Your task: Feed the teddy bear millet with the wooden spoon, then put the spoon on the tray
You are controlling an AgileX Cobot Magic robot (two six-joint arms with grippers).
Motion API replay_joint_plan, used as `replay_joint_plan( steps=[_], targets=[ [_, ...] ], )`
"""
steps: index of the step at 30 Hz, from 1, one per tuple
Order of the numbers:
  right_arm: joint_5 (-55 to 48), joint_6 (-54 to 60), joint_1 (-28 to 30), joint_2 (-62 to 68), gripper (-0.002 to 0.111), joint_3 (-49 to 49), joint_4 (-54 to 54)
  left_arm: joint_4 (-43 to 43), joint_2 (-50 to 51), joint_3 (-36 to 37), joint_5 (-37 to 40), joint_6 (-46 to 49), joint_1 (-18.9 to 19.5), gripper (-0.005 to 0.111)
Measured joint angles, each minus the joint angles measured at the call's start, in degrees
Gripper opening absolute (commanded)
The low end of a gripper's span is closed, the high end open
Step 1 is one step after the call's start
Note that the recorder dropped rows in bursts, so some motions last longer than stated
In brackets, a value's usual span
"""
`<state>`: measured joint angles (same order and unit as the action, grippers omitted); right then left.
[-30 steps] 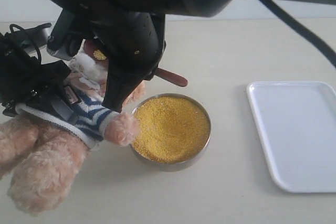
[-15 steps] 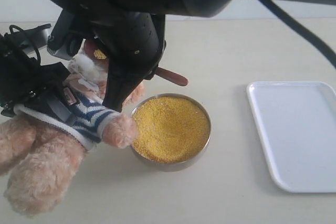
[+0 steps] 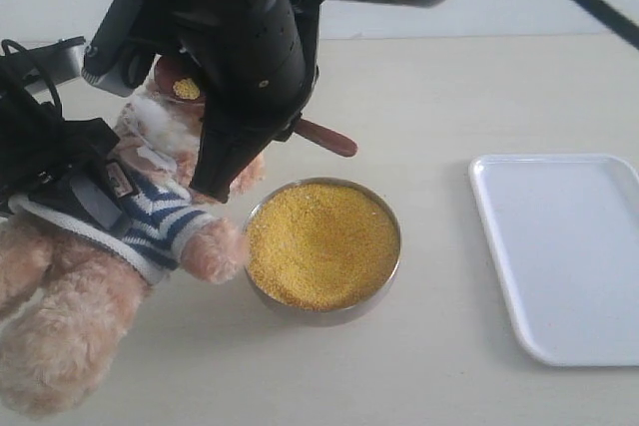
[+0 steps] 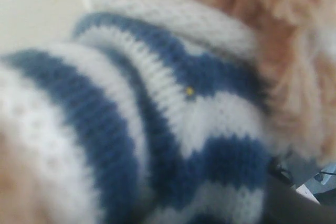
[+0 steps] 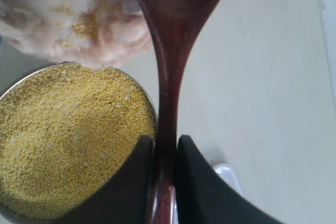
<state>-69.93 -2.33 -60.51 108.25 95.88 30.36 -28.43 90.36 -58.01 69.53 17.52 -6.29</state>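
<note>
We set the exterior camera high over the pale worktop [image 3: 449,77], looking steeply down, with the black arm [image 3: 260,37] crowding its upper edge. Our left wrist camera sat pressed against the fluffy light-brown plush bear [image 4: 294,51], its blue-and-white striped shirt [image 4: 157,108] blurred. Our right wrist camera looked closely along the dark reddish-brown wooden spoon [image 5: 169,66]. With the exterior view it shared the golden-yellow millet [image 5: 63,140] in its round metal bowl [image 3: 321,314].

The teddy bear [image 3: 70,326] is a fluffy light brown with a white muzzle [image 3: 165,127], and its shirt [image 3: 150,221] has blue-and-white stripes. The millet [image 3: 321,244] is golden yellow in a silvery bowl [image 3: 324,314]. The wooden spoon [image 3: 324,137] is dark reddish brown, the tray [image 3: 559,246] is plain white, and the table [image 3: 429,97] is pale cream.
</note>
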Motion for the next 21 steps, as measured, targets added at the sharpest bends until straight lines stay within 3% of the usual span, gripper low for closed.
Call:
replay_joint_plan(
  steps=[21],
  targets=[
    [0.0,-0.2,0.0,-0.6,0.0,-0.4,-1.1,0.1,0.0,0.5,0.0,0.0,0.0,0.004]
  ],
)
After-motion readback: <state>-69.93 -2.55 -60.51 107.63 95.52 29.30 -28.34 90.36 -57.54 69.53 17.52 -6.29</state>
